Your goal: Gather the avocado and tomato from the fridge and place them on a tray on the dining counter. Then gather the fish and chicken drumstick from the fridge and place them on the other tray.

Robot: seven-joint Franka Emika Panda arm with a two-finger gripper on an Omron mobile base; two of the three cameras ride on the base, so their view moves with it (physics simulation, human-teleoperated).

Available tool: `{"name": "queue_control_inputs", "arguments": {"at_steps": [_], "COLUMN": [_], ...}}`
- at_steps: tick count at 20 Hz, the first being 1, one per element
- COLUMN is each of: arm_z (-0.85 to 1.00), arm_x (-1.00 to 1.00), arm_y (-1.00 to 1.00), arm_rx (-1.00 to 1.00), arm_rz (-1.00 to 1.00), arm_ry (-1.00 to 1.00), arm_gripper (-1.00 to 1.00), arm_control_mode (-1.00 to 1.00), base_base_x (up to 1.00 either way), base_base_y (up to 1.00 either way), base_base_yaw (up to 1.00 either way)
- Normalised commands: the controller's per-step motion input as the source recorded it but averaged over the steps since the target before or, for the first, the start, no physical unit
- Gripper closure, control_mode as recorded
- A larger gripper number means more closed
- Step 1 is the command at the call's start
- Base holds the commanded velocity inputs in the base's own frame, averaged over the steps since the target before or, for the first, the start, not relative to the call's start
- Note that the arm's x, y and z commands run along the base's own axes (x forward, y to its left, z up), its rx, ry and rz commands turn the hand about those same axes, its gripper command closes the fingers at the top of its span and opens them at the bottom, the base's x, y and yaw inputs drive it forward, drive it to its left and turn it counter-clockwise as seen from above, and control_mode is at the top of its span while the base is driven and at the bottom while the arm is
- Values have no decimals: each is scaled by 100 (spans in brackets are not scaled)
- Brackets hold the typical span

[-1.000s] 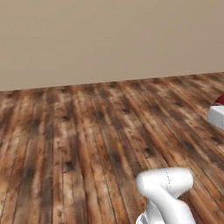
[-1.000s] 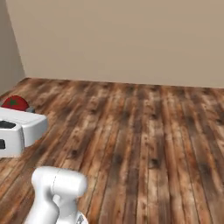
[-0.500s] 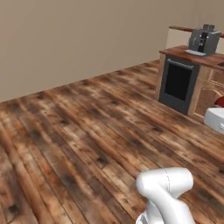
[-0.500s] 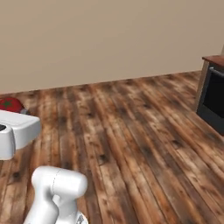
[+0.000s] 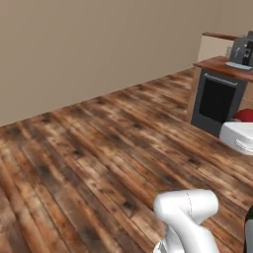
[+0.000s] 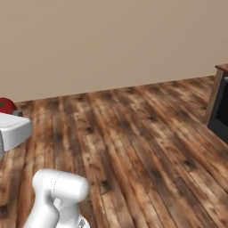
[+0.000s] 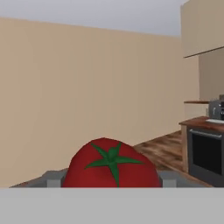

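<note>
Btwn jaws: round glossy red tomato (image 7: 110, 165), green stem.

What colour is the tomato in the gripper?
The tomato is red with a green stem star, clearest in the hand view.

My tomato (image 7: 111, 166) sits between my gripper's (image 7: 111, 178) grey fingers (image 7: 53, 178), clamped on both sides: round, glossy red, its green star-shaped calyx facing the hand camera.

You're over a dark wood-plank floor (image 5: 89, 163), a wooden cabinet (image 5: 217, 96) with black oven front standing on it, far right.
</note>
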Motion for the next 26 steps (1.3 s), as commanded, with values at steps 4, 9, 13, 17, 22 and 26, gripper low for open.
{"name": "queue_control_inputs", "arguments": {"at_steps": [4,9,13,17,22,26], "arm_z": [0,0,0,0,0,0], "arm_x": [0,0,0,0,0,0], "arm_y": [0,0,0,0,0,0], "arm_rx": [0,0,0,0,0,0], "arm_rz": [0,0,0,0,0,0], "arm_ry": [0,0,0,0,0,0], "arm_gripper": [100,100,100,100,100,100], "arm_control_mode": [100,100,100,100,100,100], "base_base_x": [100,100,100,100,100,87], "base_base_y": [-44,-55,-11,-30,-47,-2], "base_base_yaw": [-10,-6,0,0,-14,-64]}}
